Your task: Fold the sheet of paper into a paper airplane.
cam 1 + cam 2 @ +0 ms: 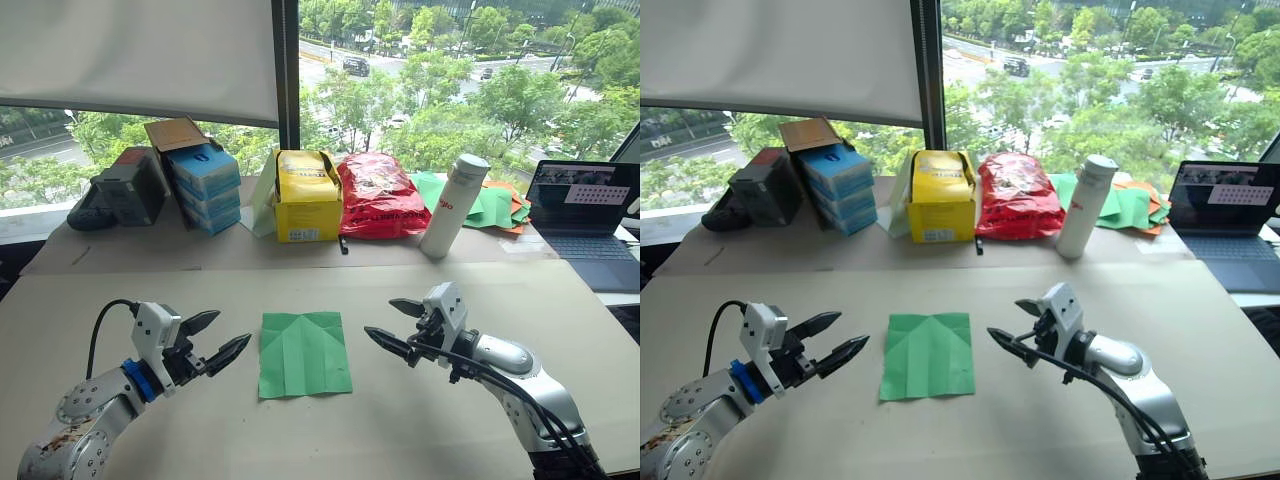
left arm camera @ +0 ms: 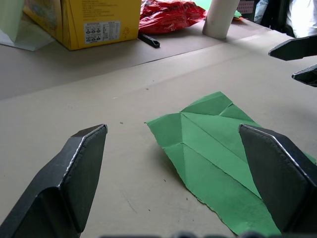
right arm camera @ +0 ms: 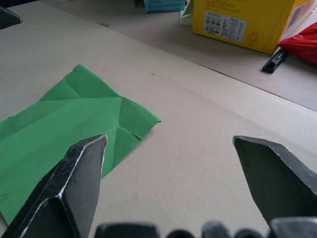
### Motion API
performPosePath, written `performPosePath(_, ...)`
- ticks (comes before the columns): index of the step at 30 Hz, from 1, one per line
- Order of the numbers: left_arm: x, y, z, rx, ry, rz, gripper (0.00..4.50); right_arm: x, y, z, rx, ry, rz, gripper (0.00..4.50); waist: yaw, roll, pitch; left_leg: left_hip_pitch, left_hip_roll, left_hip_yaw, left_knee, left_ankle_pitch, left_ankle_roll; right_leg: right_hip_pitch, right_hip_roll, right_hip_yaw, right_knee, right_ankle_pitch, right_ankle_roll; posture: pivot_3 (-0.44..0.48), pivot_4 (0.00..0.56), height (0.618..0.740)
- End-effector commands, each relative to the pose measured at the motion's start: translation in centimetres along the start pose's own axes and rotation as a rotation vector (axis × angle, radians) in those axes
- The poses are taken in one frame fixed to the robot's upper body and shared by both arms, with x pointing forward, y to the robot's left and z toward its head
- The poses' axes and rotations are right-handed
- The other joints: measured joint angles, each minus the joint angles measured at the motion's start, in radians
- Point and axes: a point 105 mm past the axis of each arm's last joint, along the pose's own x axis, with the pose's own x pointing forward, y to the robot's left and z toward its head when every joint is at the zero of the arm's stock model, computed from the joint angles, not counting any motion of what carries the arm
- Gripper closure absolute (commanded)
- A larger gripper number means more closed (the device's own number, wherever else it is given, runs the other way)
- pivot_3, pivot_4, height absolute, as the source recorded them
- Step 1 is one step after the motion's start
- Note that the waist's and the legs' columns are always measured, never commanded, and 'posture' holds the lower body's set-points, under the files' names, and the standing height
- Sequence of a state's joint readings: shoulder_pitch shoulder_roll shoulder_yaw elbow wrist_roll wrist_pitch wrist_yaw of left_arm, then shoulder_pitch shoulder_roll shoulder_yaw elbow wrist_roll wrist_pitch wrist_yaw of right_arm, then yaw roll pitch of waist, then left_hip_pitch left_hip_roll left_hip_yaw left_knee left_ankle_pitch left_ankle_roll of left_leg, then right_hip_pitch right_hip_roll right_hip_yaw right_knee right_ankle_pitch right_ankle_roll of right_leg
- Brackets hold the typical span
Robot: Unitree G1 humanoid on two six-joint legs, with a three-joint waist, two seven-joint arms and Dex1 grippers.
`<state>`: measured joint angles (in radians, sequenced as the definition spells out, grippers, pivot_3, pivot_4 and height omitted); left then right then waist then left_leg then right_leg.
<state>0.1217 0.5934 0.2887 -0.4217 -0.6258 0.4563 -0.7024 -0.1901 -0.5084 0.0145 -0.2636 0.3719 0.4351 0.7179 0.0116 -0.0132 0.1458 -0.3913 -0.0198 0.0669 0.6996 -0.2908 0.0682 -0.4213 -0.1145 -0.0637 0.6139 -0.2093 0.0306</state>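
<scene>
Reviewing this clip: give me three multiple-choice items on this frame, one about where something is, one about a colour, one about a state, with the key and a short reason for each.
1. Where does the sheet of paper lie?
A. Between the two grippers, on the table
B. On the laptop
C. Inside the yellow box

2. What colour is the crinkled bag next to the yellow box?
A. Blue
B. Red
C. White

3. How is the left gripper?
A. Shut on the paper
B. Shut on nothing
C. Open, off the paper

Key: 1 A, the sheet lies flat with the left gripper on one side and the right gripper on the other. 2 B, the bag is red. 3 C, its fingers stand apart beside the sheet.
</scene>
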Motion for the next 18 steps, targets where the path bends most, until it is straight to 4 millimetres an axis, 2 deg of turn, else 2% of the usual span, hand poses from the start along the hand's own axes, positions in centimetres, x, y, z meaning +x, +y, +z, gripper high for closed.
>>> performPosePath(1, 0.0, 0.0, 0.7, 0.048, -0.014, -0.006, 0.0, -0.5, -0.5, 1.2, -0.051, -0.039, -0.016, 0.02, 0.0, 0.0, 0.0, 0.0, 0.0, 0.0, 0.0, 0.0, 0.0, 0.0, 0.0, 0.0, 0.0, 0.0, 0.0, 0.0, 0.15, 0.74)
performPosePath(8, 0.3, 0.0, 0.2, 0.043, 0.005, -0.026, 0.0, -0.3, -0.5, 1.1, -0.054, -0.034, -0.02, 0.02, 0.0, 0.0, 0.0, 0.0, 0.0, 0.0, 0.0, 0.0, 0.0, 0.0, 0.0, 0.0, 0.0, 0.0, 0.0, 0.0, 0.15, 0.74)
performPosePath(11, 0.5, -0.5, 0.5, 0.013, -0.01, -0.074, 0.79, -0.3, -0.5, 1.1, -0.054, -0.033, -0.022, 0.0, 0.001, 0.0, 0.0, 0.0, 0.0, 0.0, 0.0, 0.0, 0.0, 0.0, 0.0, 0.0, 0.0, 0.0, 0.0, 0.0, 0.15, 0.74)
performPosePath(14, 1.3, -1.0, 0.4, 0.055, 0.007, -0.12, 1.78, -0.3, -0.5, 1.0, -0.051, -0.028, -0.029, 0.0, 0.001, 0.0, 0.0, 0.0, 0.0, 0.0, 0.0, 0.0, 0.0, 0.0, 0.0, 0.0, 0.0, 0.0, 0.0, 0.0, 0.15, 0.74)
performPosePath(18, 3.2, -1.7, -0.3, 0.099, 0.045, -0.177, 3.13, -0.3, -0.5, 0.8, -0.052, -0.02, -0.033, 0.0, 0.001, 0.0, 0.0, 0.0, 0.0, 0.0, 0.0, 0.0, 0.0, 0.0, 0.0, 0.0, 0.0, 0.0, 0.0, 0.0, 0.15, 0.74)
